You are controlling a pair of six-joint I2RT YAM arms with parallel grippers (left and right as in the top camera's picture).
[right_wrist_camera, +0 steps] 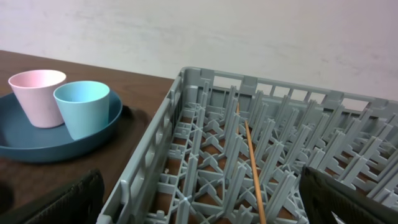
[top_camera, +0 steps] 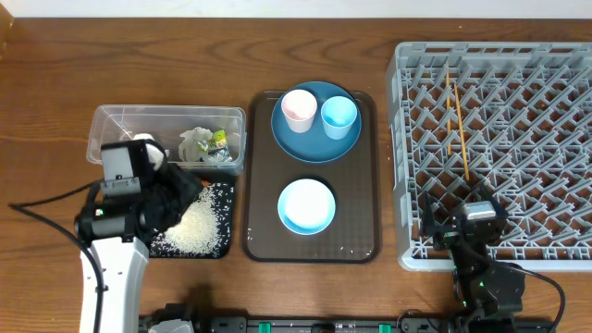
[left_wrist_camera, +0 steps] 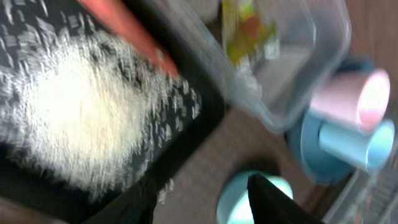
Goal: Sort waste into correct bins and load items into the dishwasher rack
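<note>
Left wrist view, blurred: left claw (left_wrist_camera: 199,190) seems spread and empty, orange handle ahead of it by the rice (left_wrist_camera: 68,118) in the black tray (left_wrist_camera: 202,124). A low grab could scatter grains outside.

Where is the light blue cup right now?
Overhead view: the light blue cup stands on the blue plate, right of the pinkish cup, at the far end of the brown tray.

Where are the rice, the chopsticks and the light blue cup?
rice (top_camera: 197,227), overhead view, middle of the pile.
chopsticks (top_camera: 456,122), overhead view, midway along the sticks.
light blue cup (top_camera: 339,115), overhead view, inside its open mouth.
</note>
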